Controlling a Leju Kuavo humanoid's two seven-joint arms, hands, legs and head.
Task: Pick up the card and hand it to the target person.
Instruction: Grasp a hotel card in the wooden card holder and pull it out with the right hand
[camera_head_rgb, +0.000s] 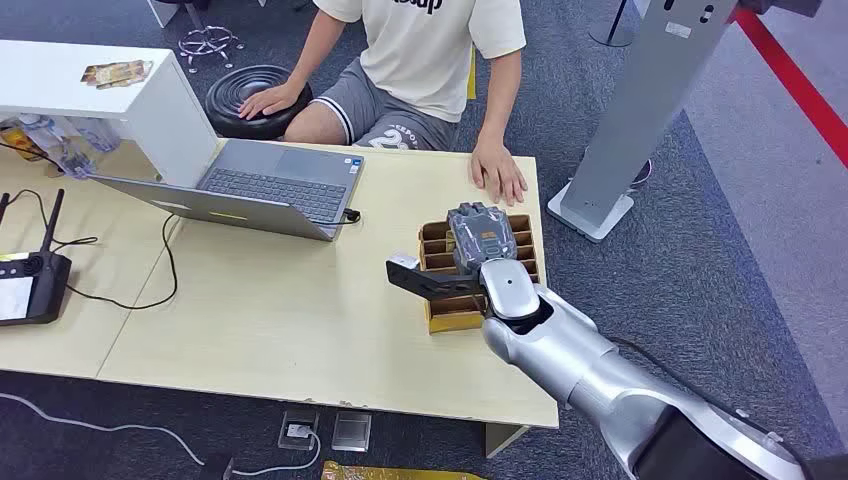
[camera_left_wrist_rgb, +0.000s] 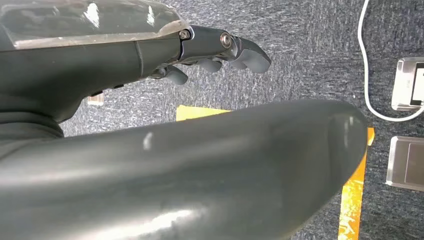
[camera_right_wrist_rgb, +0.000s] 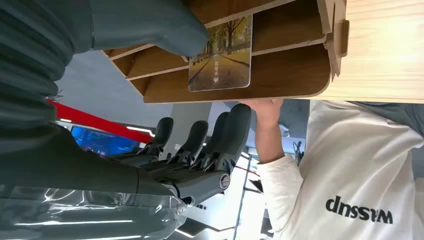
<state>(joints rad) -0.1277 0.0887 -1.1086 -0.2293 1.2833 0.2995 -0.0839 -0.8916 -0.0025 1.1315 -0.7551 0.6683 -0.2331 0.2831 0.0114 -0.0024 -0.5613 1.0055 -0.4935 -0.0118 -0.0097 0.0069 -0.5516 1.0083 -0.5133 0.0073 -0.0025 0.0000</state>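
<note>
On the right side of the bench (camera_head_rgb: 300, 330), near its far edge, a brown wooden rack (camera_head_rgb: 436, 258) with many slots stands upright. The right hand (camera_head_rgb: 480, 250) reaches over this rack from the near side. In the right wrist view the card (camera_right_wrist_rgb: 220, 54), with a picture of a road and yellow trees, sits in one slot of the rack. The thick thumb (camera_right_wrist_rgb: 150, 25) lies at the card's edge, and the dark fingers (camera_right_wrist_rgb: 220, 130) are spread apart on the other side of the rack wall. So the right hand is open around the rack and does not have hold of the card yet, as far as the pictures show.

The left hand (camera_left_wrist_rgb: 220, 47) hangs low over the floor with its fingers extended, holding nothing.

A person in a pale shirt (camera_head_rgb: 440, 50) sits at the far side, with one hand (camera_head_rgb: 498, 170) flat on the bench just beyond the rack. A laptop (camera_head_rgb: 260, 190) lies open to the left.

The task looks only just begun. The reach is done. Pinching the card, lifting it out and giving it to the person are all left to do.
</note>
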